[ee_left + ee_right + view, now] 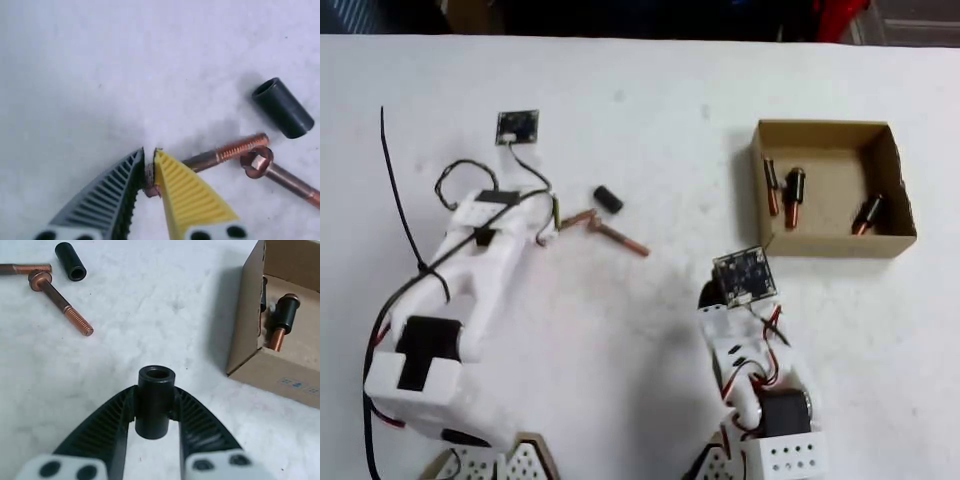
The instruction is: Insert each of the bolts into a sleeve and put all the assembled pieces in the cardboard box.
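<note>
Bolt point(225, 152): stiff, slick metal, we judge. Left end effector point(149, 153) clamps its head end; right end effector point(155, 391) clamps a sleeve point(156, 412).

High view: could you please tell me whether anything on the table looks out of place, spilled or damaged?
Nothing stands out. The cardboard box sits upright holding three assembled pieces. One bolt lies loose beside a spare sleeve; the left pincer grips the other bolt, the right pincer a sleeve.
</note>
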